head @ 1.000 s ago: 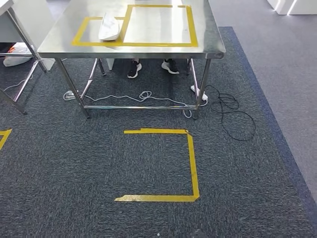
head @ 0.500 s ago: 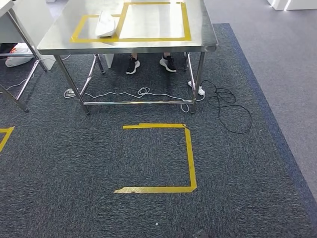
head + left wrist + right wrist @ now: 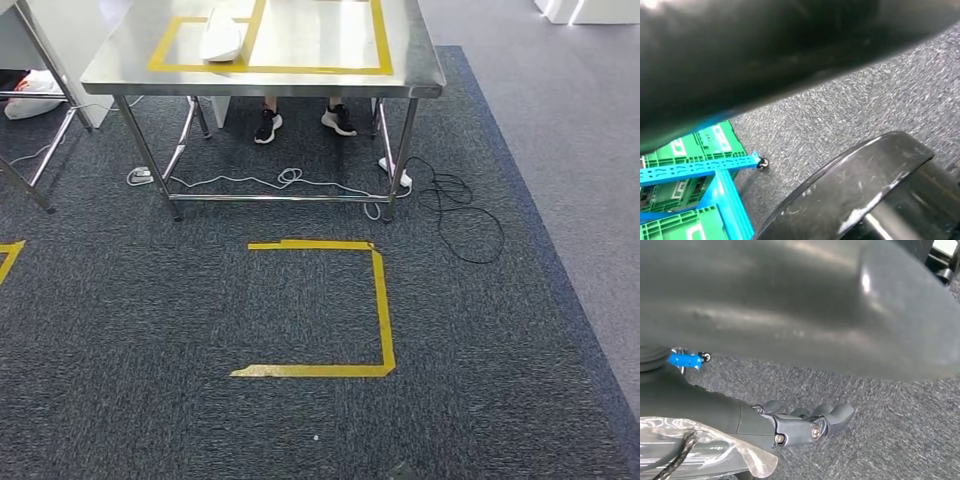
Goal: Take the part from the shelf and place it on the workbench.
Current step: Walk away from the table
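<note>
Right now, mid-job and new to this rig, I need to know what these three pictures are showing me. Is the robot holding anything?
This is a walking humanoid robot with two arms and many-fingered hands. The wide picture is from its head, looking forward and down. Ahead is a steel workbench marked with yellow tape outlines, and a white part lies on it. A person's shoes show under the bench, with loose cables on the carpet. A yellow tape marking on the floor lies in front of the bench.

The other two pictures come from cameras at the wrists and are turned, with the arms hanging beside the body. The left wrist view looks past dark body parts to green crates in a blue shelf frame. The right wrist view shows the right hand over carpet. Clear plastic film sits near it, and I cannot tell whether the hand holds anything.
</note>
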Action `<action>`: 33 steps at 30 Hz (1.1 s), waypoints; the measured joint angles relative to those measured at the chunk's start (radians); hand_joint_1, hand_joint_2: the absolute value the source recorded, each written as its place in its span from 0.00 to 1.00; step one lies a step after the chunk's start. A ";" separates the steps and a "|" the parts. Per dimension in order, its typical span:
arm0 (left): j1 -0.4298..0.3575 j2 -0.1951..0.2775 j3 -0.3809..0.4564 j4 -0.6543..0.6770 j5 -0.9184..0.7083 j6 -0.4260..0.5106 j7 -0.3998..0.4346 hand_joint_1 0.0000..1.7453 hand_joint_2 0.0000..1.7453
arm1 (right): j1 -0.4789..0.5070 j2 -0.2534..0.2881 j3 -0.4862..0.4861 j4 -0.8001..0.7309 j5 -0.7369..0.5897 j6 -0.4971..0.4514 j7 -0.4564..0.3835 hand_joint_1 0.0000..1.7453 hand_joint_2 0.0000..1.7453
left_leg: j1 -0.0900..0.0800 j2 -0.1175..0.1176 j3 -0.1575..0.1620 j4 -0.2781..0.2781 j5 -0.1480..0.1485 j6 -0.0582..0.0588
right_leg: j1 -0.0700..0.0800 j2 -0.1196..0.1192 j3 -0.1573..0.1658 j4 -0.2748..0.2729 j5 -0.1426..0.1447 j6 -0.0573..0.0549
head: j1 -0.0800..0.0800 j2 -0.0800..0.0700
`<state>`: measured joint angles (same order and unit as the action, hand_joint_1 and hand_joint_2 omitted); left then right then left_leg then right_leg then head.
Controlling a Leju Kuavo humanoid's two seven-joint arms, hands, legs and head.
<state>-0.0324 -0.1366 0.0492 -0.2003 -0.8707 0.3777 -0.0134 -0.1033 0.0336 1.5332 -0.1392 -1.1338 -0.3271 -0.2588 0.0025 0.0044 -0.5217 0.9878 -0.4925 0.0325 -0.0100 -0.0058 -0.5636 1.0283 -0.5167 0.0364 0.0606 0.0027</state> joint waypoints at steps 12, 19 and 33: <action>-0.004 -0.003 0.000 0.000 -0.006 -0.010 0.007 0.00 0.00 | -0.001 0.000 0.000 0.000 0.011 -0.004 0.006 0.00 0.00 | -0.019 -0.004 -0.040 0.011 0.034 -0.002 | 0.006 0.012 0.070 -0.052 -0.017 -0.017 | 0.000 0.000; -0.003 -0.001 0.000 0.000 -0.006 -0.009 0.009 0.00 0.00 | 0.002 -0.001 0.001 0.000 0.012 -0.004 0.007 0.00 0.00 | -0.001 -0.008 -0.143 0.270 -0.114 -0.044 | -0.001 -0.015 0.065 -0.059 0.007 -0.045 | -0.004 0.000; -0.002 -0.002 0.000 0.000 -0.009 -0.009 0.015 0.00 0.00 | -0.006 -0.001 0.003 0.000 0.014 -0.023 0.016 0.00 0.00 | -0.003 -0.001 -0.032 -0.002 0.025 0.008 | 0.001 -0.018 -0.009 0.107 -0.103 0.002 | 0.004 0.000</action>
<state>-0.0347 -0.1387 0.0496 -0.1999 -0.8795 0.3687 0.0015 -0.1088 0.0328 1.5366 -0.1389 -1.1196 -0.3500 -0.2429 -0.0007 0.0030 -0.5535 0.9862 -0.4674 0.0409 -0.0090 -0.0240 -0.5730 1.1349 -0.6198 0.0384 0.0644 0.0027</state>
